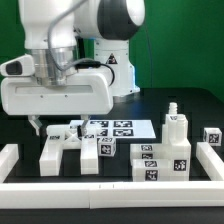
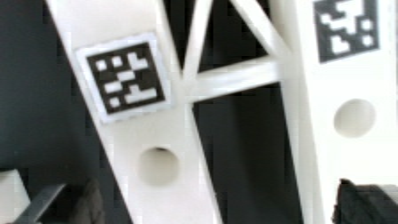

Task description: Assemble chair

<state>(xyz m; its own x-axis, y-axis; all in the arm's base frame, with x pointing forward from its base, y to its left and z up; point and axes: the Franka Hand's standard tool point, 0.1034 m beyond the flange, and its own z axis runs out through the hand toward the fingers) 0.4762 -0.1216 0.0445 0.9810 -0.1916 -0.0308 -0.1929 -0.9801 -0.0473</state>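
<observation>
Item: chair, unassembled, its loose white parts spread over your black worktop (image 1: 190,110) inside the low white border rail (image 1: 100,190). Toward the worktop's edge on the exterior view's left you have a notched panel (image 1: 55,152). A small cube (image 1: 105,149) sits just in front of the marker board (image 1: 112,127). Two tagged bars (image 1: 155,165) lie by the front rail. An upright block (image 1: 176,128) and a second cube (image 1: 212,138) stand toward the edge on the exterior view's right. Markings: each part carries black-and-white square tags, which are patterns rather than words; the dark sticker on the arm (image 1: 60,95) is too small to read. Claw (image 1: 37,125): low over the parts on the exterior view's left, fingers apart, clamped on nothing. Wrist view: claw (image 2: 205,200) above a ladder-like frame (image 2: 157,130) with two rails and cross-struts, two tags showing, and a round hole in each rail. The dark left fingertip is beside it, the right one over its right rail.
</observation>
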